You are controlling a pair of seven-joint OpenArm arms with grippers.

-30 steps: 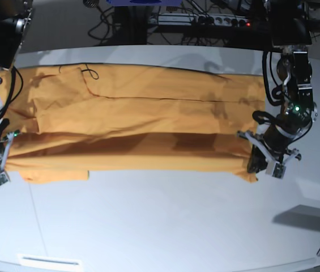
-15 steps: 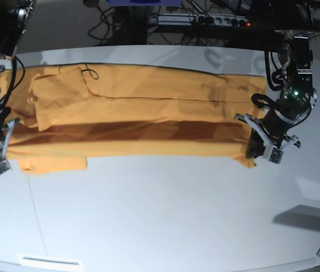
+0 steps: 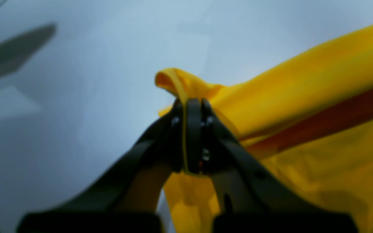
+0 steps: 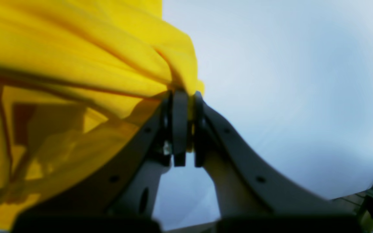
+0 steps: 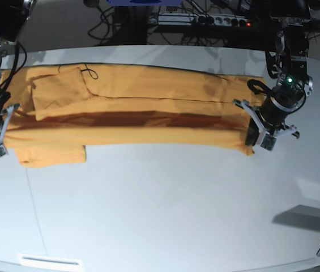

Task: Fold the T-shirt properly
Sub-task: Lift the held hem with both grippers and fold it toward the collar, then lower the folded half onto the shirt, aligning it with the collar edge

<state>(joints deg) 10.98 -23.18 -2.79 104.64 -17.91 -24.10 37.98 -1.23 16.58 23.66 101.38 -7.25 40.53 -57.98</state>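
The left gripper (image 3: 186, 136) is pressed together on a fold of the T-shirt (image 3: 303, 97), at the cloth's end on the right of the base view. The right gripper (image 4: 185, 129) pinches the opposite end in the same way. Between them the T-shirt hangs as a long band, its far part lying on the white bench (image 5: 165, 215).
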